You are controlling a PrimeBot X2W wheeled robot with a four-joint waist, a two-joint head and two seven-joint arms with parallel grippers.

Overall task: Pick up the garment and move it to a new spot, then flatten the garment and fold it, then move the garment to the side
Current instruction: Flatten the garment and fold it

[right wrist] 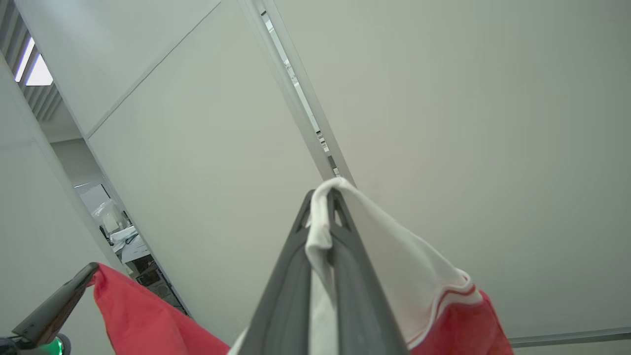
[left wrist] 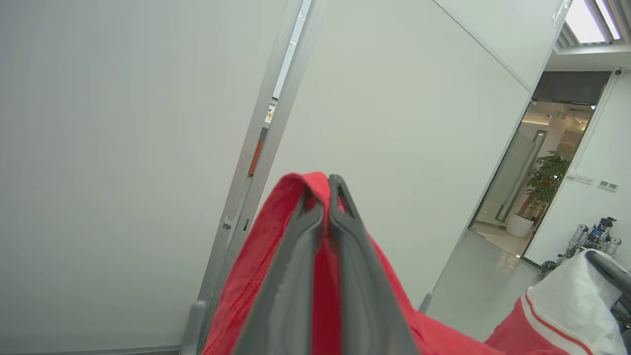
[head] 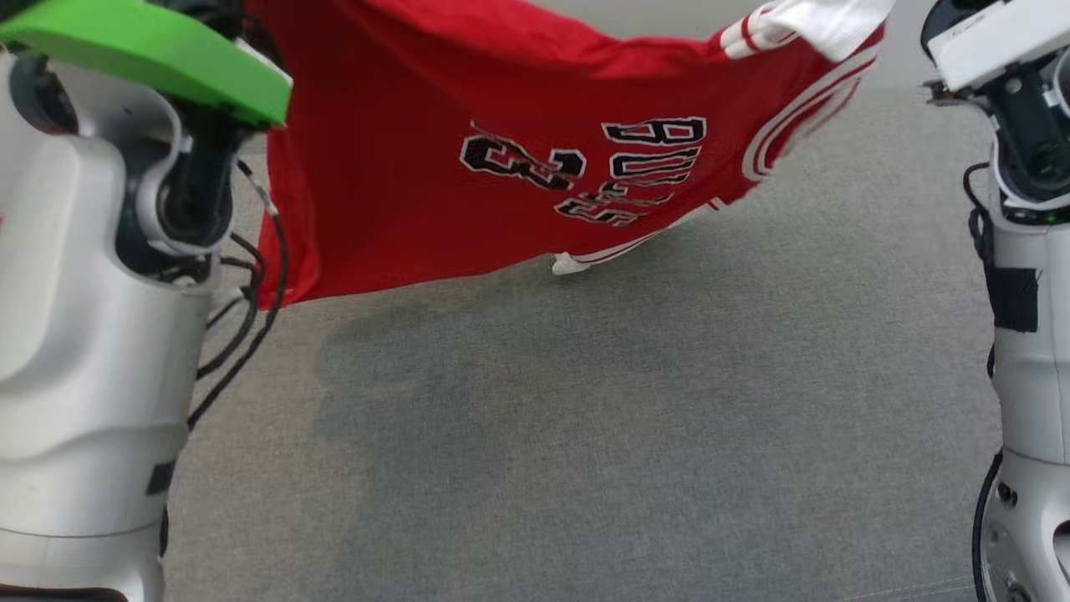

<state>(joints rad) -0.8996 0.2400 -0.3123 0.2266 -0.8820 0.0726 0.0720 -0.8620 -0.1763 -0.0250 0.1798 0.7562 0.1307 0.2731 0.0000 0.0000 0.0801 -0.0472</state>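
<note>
The garment is a red basketball jersey with black-and-white lettering and white trim. It hangs stretched in the air above the grey surface, its lower edge just over it. In the left wrist view my left gripper is shut on a red edge of the garment. My right gripper is shut on a white-trimmed part of the garment. The other gripper shows at the edge of each wrist view, holding its own corner: the right one and the left one.
My pale left arm, with a green cover, and my right arm flank the grey surface. Both wrist views face pale wall panels. A doorway with a potted plant is at the right of the left wrist view.
</note>
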